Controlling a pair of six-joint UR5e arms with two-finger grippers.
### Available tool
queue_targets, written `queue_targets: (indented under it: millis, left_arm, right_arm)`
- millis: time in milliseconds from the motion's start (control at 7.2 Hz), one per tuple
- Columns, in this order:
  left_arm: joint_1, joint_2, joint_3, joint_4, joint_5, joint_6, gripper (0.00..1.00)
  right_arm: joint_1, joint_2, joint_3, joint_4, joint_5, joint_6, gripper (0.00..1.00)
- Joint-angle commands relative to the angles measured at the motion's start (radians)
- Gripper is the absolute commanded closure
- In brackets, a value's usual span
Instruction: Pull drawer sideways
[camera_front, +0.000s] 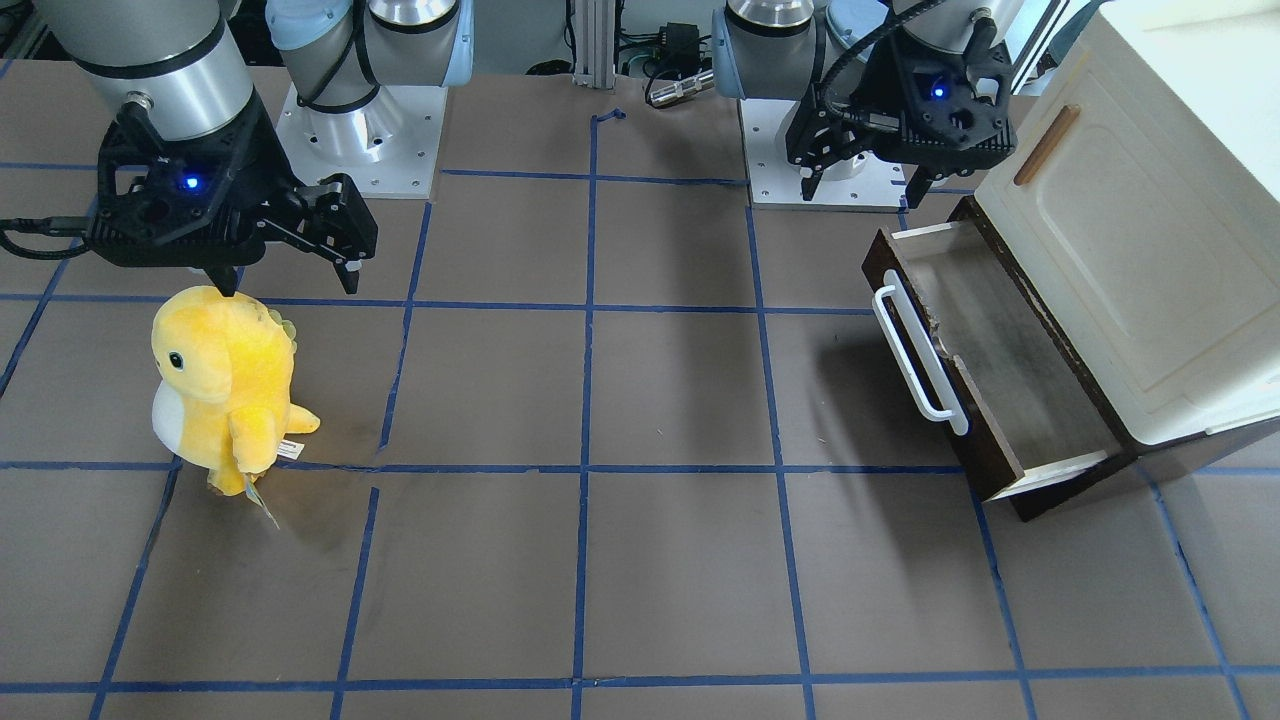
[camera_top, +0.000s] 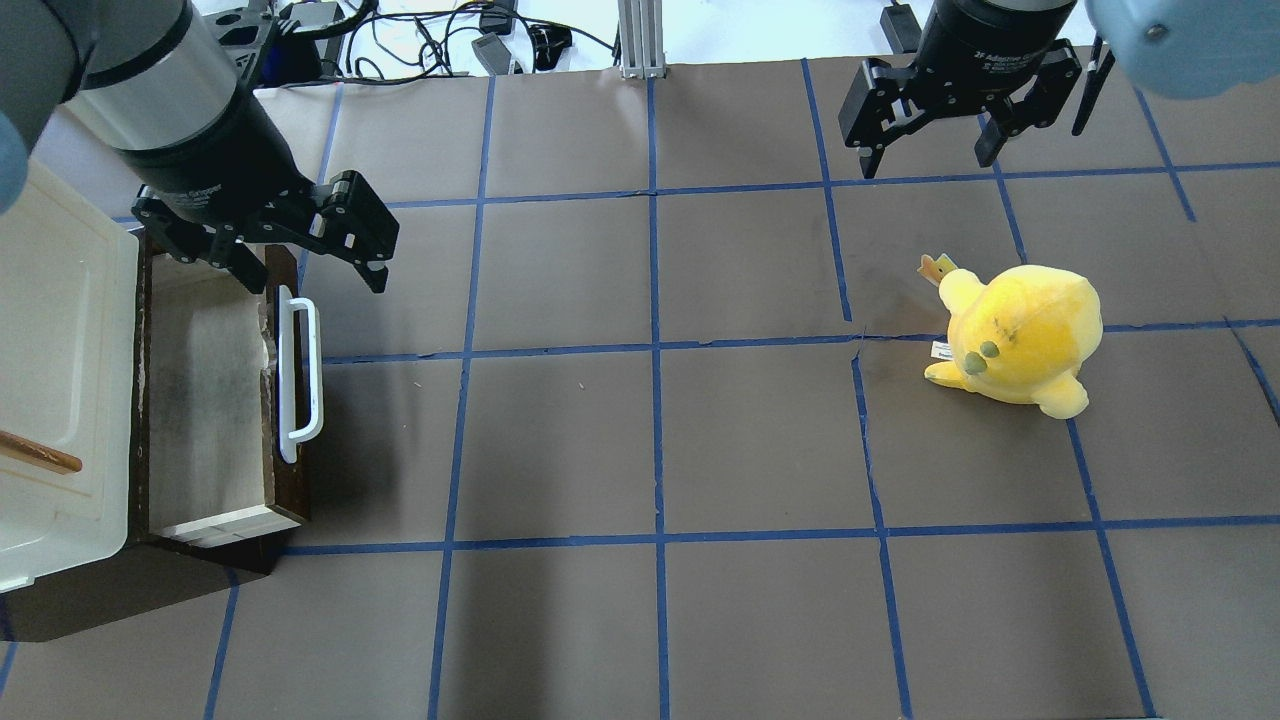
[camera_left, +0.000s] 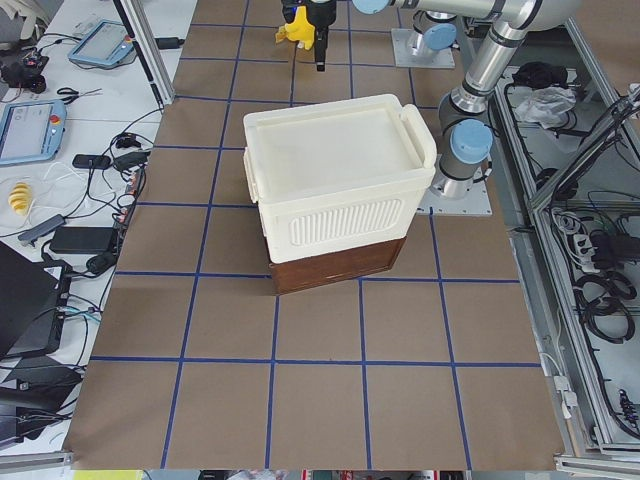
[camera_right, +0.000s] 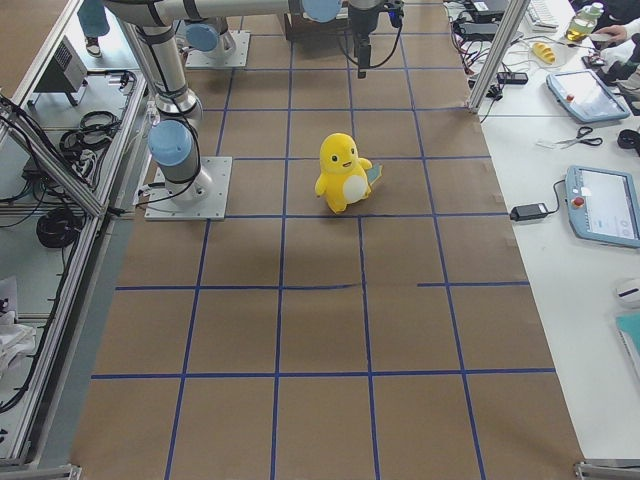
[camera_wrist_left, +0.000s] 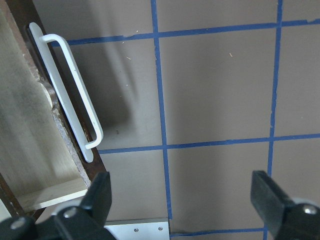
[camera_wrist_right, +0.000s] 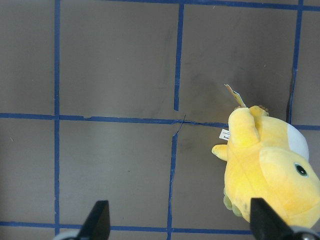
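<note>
The overhead view looks straight into the drawer (camera_top: 200, 400), which stands well out of the base of the cream cabinet (camera_top: 50, 350) at the robot's left end of the bench (camera_top: 680, 450). It shows the worn grey-brown floor and the white bar handle (camera_top: 300, 375) along the dark front. From the left end of the bench the cabinet (camera_left: 340, 180) hides the drawer's inside and handle. The front-facing view adds the cabinet door with its small wooden handle (camera_front: 1046, 145) above the drawer (camera_front: 1010, 370). The right-end view shows the face and white belly of the yellow plush toy (camera_right: 342, 172), which stands upright.

The left gripper (camera_top: 312, 280) has its jaws spread wide and holds nothing. In the left wrist view only bare bench and blue tape lie between them, and the bar handle (camera_wrist_left: 72, 95) sits off to one side, apart from both. The right gripper (camera_top: 928, 165) is likewise wide open and empty, with the plush toy (camera_wrist_right: 270, 170) beside one of its jaws, not between them.

Both arms point their wrists downward. The left one hangs near the end of the drawer closest to the robot's base. The right one hangs above the bench just beside the toy (camera_front: 225, 390).
</note>
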Motion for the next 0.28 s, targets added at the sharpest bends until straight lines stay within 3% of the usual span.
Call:
queue_targets:
  millis: [0,139]
  left_arm:
    - [0.013,0.002,-0.003,0.000,-0.004,0.002,0.00]
    - [0.013,0.002,-0.003,0.000,-0.004,0.002,0.00]
  right_arm:
    - [0.000,0.000,0.000,0.000,0.000,0.000,0.00]
    - [0.000,0.000,0.000,0.000,0.000,0.000,0.00]
